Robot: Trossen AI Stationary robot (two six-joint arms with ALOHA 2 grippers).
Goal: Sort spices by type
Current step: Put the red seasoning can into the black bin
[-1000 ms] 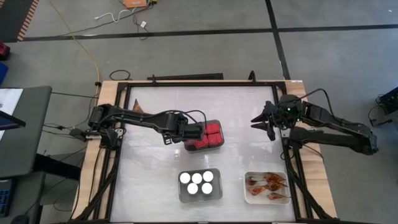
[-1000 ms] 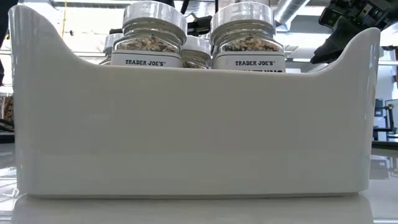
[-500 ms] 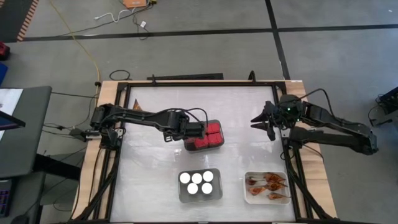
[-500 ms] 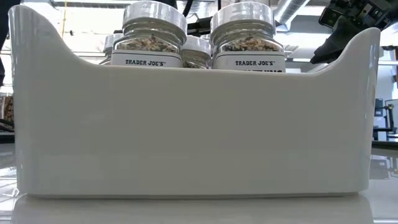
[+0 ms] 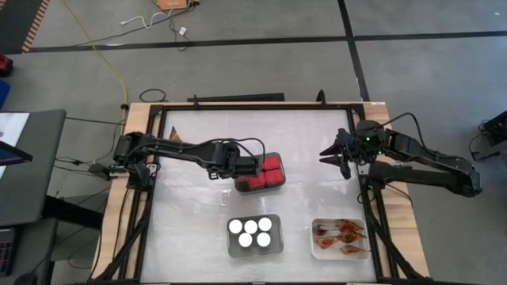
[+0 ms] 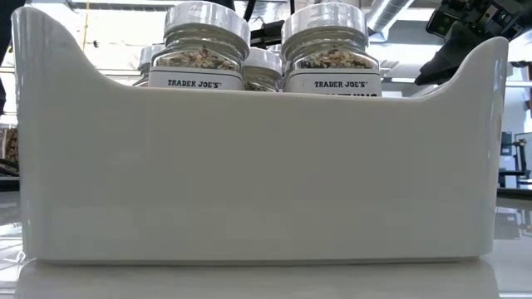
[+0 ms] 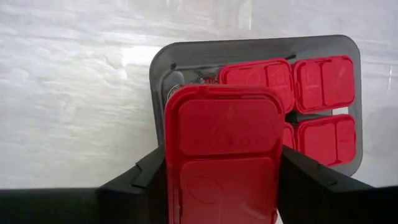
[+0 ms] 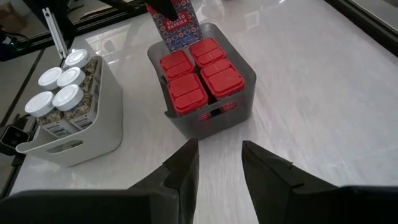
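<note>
The left gripper [image 5: 255, 167] is clamped on a red spice container [image 7: 222, 158], holding it just above the grey tray [image 5: 238, 184] that sits near the middle of the table. Four red containers [image 8: 200, 73] already fill most of that tray; only the slot at its nine o'clock end looks free. To my eye the trick is to line the box up square with that gap, lower it straight, and let go only once it is seated, so it doesn't catch on its neighbours.

The right gripper [image 5: 331, 157] waits at three o'clock, fingers apart and carrying nothing.

The left wrist view shows the empty slot beneath the held box, which the overhead view hides under the arm. Only the overhead view shows the packets [image 5: 341, 234] in their white tray at five o'clock, beside the jars [image 5: 251, 232].
</note>
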